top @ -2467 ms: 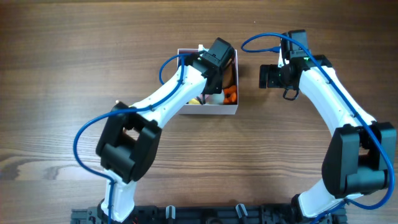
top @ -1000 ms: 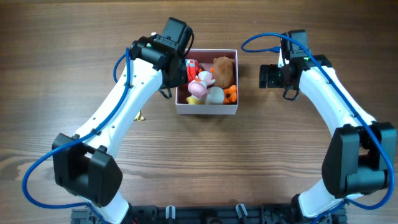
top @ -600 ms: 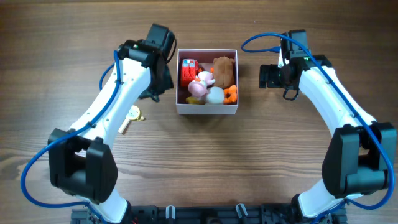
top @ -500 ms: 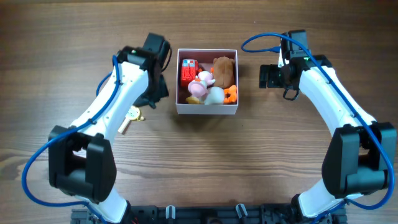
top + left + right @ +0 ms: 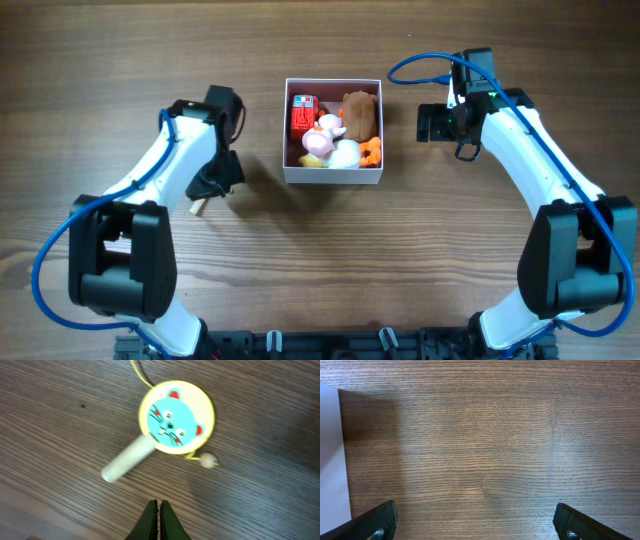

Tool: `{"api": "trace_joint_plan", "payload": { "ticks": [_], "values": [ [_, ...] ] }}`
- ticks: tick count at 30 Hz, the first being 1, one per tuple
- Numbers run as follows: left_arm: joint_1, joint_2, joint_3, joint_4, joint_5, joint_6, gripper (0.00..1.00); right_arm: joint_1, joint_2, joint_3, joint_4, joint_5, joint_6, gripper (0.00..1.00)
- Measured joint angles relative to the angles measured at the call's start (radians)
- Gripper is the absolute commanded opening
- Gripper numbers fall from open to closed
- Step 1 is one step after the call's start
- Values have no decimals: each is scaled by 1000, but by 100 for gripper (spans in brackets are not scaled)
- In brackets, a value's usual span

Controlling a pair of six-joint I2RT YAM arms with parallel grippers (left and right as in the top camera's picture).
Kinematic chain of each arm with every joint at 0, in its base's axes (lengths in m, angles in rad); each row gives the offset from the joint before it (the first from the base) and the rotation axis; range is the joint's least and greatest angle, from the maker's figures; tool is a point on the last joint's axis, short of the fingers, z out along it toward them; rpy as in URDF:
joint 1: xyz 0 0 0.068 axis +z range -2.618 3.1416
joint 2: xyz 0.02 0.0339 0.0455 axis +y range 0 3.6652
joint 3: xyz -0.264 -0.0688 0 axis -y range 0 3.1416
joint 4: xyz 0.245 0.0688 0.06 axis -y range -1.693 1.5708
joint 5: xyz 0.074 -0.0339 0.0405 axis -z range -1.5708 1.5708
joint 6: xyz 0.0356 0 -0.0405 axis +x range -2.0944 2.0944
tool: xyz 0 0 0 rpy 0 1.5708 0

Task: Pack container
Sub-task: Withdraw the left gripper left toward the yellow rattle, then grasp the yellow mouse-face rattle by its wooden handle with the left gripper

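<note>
Overhead view: container [image 5: 333, 177] sits mid-table toward the far side, between the two arms, and holds toys [image 5: 330, 132] packed close (red block, brown plush, pink, orange and pale pieces). One thing lies outside it: a rattle [image 5: 177, 416], flat on the table [image 5: 450, 260] left of the container and well apart from it. Blue cat face is up, handle [image 5: 127, 460] slants down-left, and a bead [image 5: 208, 461] on its string lies just beside the disc. Probably the last piece to pack, which would explain the left arm over it.

Left gripper [image 5: 158, 506] hangs above the rattle, not touching, tips pressed together and holding nothing. In the wrist view the tips sit a little short of the handle, so my guess is it must spread and shift forward before coming down. Handle looks the easier grip; the disc is wide and flat.

Left arm pose: forearm reaches forward from the base, elbow bent, wrist turned straight down. From above it hides most of the rattle and only the handle end shows.

Right gripper [image 5: 477, 522] is spread wide and empty, aimed down at bare wood just beside the container's right side, apart from it. Likely kept out of the way, or ready to steady the box. Right arm arcs forward and inward, wrist near the container's far right corner.
</note>
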Motion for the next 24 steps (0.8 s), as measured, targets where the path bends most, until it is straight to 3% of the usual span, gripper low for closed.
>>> {"api": "trace_joint_plan", "payload": {
  "ticks": [7, 10, 14, 18, 24],
  "values": [
    [125, 0, 0, 25, 72, 159, 6, 0, 0, 0, 0, 0, 0, 99],
    [172, 0, 0, 35, 96, 227, 18, 0, 0, 0, 0, 0, 0, 99],
    [220, 0, 0, 44, 128, 320, 23, 0, 0, 0, 0, 0, 0, 100],
    [230, 0, -2, 63, 159, 418, 36, 0, 0, 0, 0, 0, 0, 100],
    [229, 0, -2, 97, 174, 494, 41, 0, 0, 0, 0, 0, 0, 100]
  ]
}}
